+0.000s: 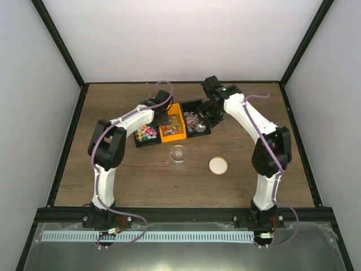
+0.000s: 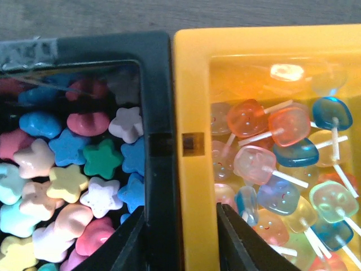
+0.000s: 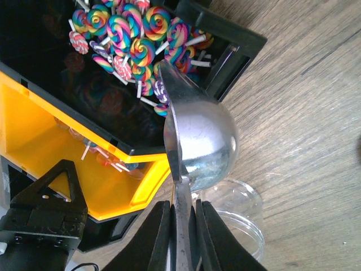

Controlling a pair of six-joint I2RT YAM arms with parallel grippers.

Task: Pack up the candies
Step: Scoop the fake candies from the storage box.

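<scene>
Candies glossy stars and lollipops, scoop shiny metal

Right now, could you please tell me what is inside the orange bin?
The orange bin holds translucent square lollipops, orange, blue, pink, green and yellow, on white sticks. One finger of the left gripper covers part of them, and lower layers are buried.

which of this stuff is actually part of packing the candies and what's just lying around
job in hand:
candies
bins, clamped by left gripper
scoop in right gripper
jar, open

lying about:
lid, off the jar, probably wanted at the end
</scene>
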